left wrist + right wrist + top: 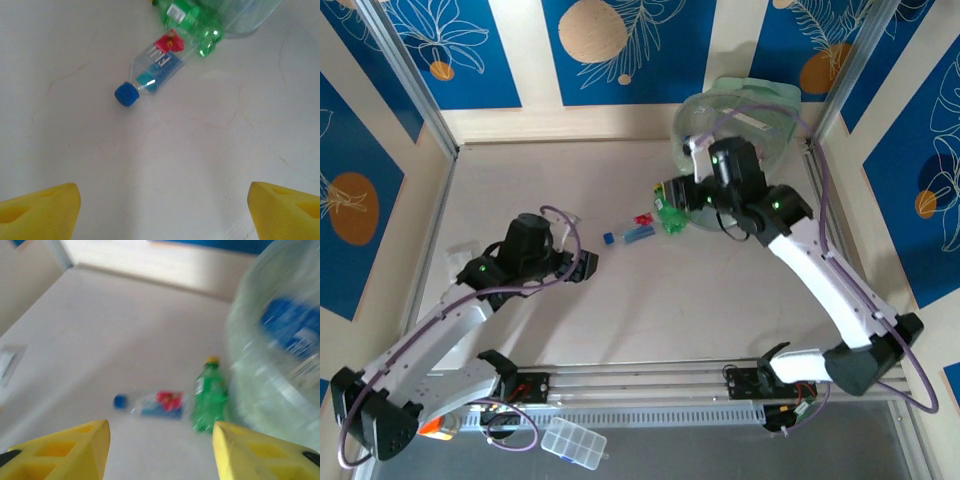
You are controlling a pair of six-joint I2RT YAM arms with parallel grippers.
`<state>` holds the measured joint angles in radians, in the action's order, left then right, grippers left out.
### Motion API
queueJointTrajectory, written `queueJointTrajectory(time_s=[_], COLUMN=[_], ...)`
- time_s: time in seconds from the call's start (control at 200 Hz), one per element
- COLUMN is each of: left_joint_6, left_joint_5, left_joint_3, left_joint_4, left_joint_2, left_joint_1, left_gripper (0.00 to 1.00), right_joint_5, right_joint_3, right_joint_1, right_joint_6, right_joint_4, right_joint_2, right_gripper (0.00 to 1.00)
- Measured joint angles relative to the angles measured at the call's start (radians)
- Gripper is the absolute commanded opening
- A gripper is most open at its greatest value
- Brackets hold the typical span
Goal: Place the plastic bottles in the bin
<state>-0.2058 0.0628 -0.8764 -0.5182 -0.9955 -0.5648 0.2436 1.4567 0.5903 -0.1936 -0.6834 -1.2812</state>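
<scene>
Two plastic bottles lie on the table (620, 320): a clear bottle (152, 75) with a blue cap, and a green bottle (192, 25) just beside it, close against the pale-green bin (770, 135). A blue label (290, 325) shows blurrily through the bin's wall. The left gripper (164, 190) and the right gripper (160, 425) both have their yellow fingers spread apart, empty, touching nothing.

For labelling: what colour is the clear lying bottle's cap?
Blue; the cap shows best in the left wrist view.
</scene>
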Motion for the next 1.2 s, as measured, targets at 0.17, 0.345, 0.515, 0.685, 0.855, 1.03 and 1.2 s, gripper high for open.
queueJointTrajectory(time_s=[0.17, 0.345, 0.515, 0.685, 0.855, 1.03, 1.2], left_joint_6=[-0.010, -0.023, 0.002, 0.079, 0.150, 0.195, 0.219], left_joint_5=[0.000, -0.013, -0.016, -0.003, 0.044, 0.058, 0.029], left_joint_3=[-0.093, -0.225, -0.380, -0.505, -0.570, -0.665, -0.726], left_joint_4=[-0.019, -0.011, 0.008, 0.023, 0.027, 0.022, -0.002], left_joint_2=[-0.138, -0.319, -0.554, -0.756, -0.888, -1.010, -1.099], left_joint_1=[-0.015, -0.025, -0.024, -0.011, -0.004, -0.002, -0.002], left_gripper=[0.91, 0.99, 0.99, 0.99, 1.00, 0.99, 0.94], right_joint_5=[-0.078, -0.121, -0.122, -0.138, -0.161, -0.212, -0.290], right_joint_3=[-0.241, -0.407, -0.449, -0.463, -0.481, -0.521, -0.547], right_joint_1=[0.049, 0.051, 0.039, 0.008, -0.028, -0.099, -0.171], right_joint_6=[-0.041, -0.091, -0.114, -0.135, -0.143, -0.159, -0.171], right_joint_4=[0.035, 0.047, 0.045, 0.043, 0.038, 0.029, 0.023], right_joint_2=[0.139, 0.265, 0.345, 0.435, 0.481, 0.507, 0.522], right_gripper=[0.56, 0.57, 0.58, 0.59, 0.61, 0.61, 0.60])
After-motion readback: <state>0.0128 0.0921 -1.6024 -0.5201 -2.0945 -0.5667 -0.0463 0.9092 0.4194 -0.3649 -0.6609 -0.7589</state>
